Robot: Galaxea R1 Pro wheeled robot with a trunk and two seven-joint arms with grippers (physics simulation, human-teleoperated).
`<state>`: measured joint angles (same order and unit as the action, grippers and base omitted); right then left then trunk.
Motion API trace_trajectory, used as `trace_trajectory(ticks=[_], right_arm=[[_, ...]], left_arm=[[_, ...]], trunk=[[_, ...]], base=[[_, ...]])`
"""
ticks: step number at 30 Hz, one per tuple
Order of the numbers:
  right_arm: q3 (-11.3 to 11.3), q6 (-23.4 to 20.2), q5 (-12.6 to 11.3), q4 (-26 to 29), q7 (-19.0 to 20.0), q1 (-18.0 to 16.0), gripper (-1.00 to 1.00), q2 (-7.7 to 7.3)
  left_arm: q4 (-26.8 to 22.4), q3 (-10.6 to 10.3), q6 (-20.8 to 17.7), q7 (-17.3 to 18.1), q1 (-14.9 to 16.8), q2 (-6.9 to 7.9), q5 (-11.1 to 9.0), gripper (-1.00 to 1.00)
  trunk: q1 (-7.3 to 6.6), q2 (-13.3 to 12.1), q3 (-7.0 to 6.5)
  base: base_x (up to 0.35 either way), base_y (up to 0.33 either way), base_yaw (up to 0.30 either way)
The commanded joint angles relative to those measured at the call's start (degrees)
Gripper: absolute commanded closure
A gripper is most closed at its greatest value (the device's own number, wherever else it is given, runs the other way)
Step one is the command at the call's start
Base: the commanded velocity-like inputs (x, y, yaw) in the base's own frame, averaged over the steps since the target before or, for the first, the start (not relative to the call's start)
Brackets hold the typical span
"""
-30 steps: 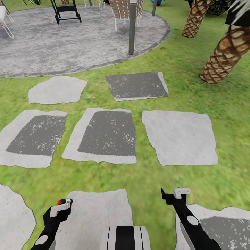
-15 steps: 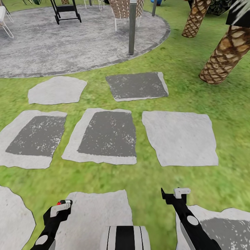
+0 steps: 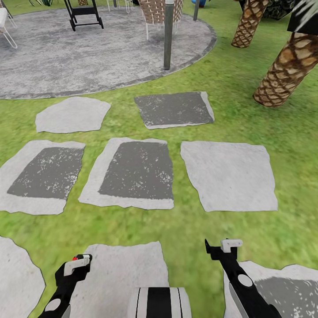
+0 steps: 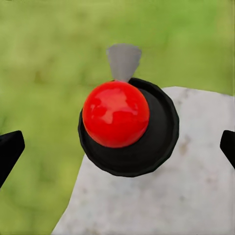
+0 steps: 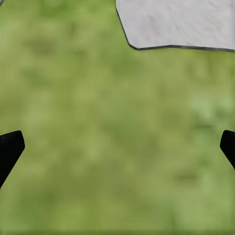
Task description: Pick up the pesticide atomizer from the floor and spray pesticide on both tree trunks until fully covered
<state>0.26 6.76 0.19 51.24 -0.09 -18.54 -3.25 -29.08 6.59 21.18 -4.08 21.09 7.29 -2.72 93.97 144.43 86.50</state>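
Note:
The pesticide atomizer point(image 4: 116, 115) shows end-on in the left wrist view: a red ball top on a round black collar with a grey nozzle. It sits between the fingers of my left gripper point(image 4: 117, 147), whose black tips stand wide apart and clear of the collar, so the gripper is open. In the head view the red top point(image 3: 76, 257) peeks out at the left gripper point(image 3: 79, 259), low over a paving stone point(image 3: 119, 274). My right gripper point(image 3: 221, 245) hangs open over grass point(image 5: 112, 137) with nothing in it. The two trees show their trunks at the far right of the head view.
Grey stepping stones point(image 3: 229, 174) lie in rows across the lawn ahead. Beyond them is a round stone patio point(image 3: 88, 57) with a grey post point(image 3: 168, 35), chairs and a black stand. Two scaly palm trunks point(image 3: 285, 70) lean at the far right.
The view has shifted only very slightly. Both arms and the atomizer hold the same places.

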Motion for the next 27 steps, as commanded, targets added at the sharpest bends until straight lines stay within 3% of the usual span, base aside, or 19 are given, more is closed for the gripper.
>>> trace_trajectory(ticks=[1,8,9,27], right_arm=[[0.0,0.0,0.0,0.0,0.0,0.0,-1.0,0.0],[0.0,0.0,0.1,0.0,0.0,0.0,-1.0,0.0],[0.0,0.0,0.1,0.0,0.0,0.0,-1.0,0.0],[0.0,0.0,0.1,0.0,0.0,0.0,-1.0,0.0]], left_arm=[[0.0,0.0,0.0,0.0,0.0,0.0,0.0,-1.0],[-0.6,-0.1,-0.1,0.0,0.2,-0.22,0.0,-1.0],[-0.8,-0.1,-0.1,0.0,0.2,-0.27,0.0,1.0],[-1.3,0.1,0.0,0.0,0.3,-0.11,-0.1,1.0]], trunk=[[0.0,0.0,0.0],[0.0,0.0,0.0],[0.0,0.0,0.0],[0.0,0.0,0.0]], base=[[0.0,0.0,0.0],[0.0,0.0,0.0],[0.0,0.0,0.0],[0.0,0.0,0.0]])
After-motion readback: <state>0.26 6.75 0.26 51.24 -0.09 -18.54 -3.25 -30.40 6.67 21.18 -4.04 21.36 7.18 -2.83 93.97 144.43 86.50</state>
